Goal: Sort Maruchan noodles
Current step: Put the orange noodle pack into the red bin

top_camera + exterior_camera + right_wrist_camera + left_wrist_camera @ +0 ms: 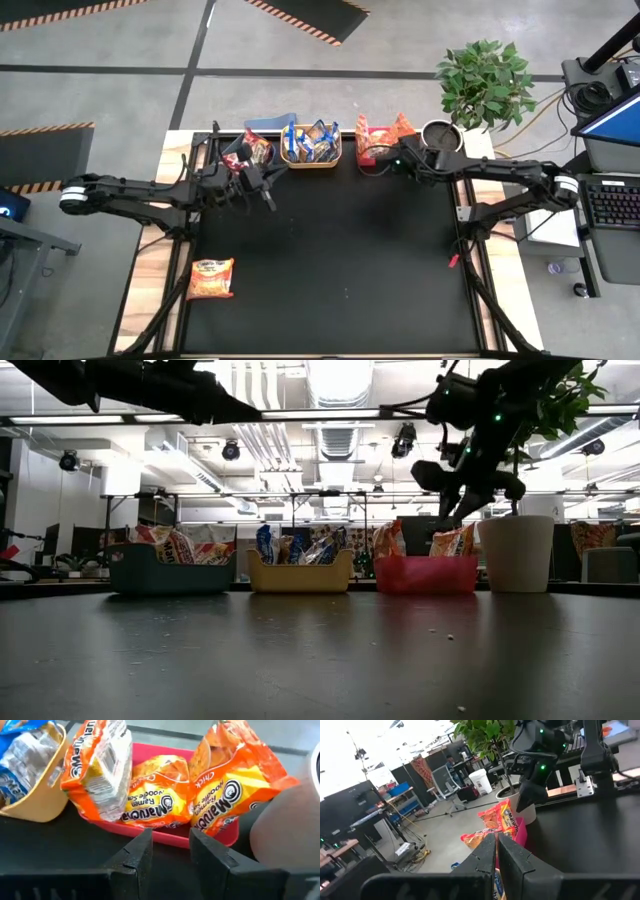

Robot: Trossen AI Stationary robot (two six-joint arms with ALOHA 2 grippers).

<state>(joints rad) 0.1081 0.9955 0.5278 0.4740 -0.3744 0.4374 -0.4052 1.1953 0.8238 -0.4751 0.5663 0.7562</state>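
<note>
right gripper (pixel 170 847) empty, jaws part open, just beside red bin (pixel 165 837) | orange packets (pixel 150 795) piled in it | one packet (pixel 211 277) well apart | risk: leaning packets snag, spill | left gripper (pixel 496 851) shut, empty

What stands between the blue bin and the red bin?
The yellow bin stands between the blue bin and the red bin, as the low view shows.

Grey concrete floor (pixel 120 40), hazard-striped mats (pixel 305 15), ceiling strip lights (pixel 340 380), potted plant (pixel 487 75) beside table.
</note>
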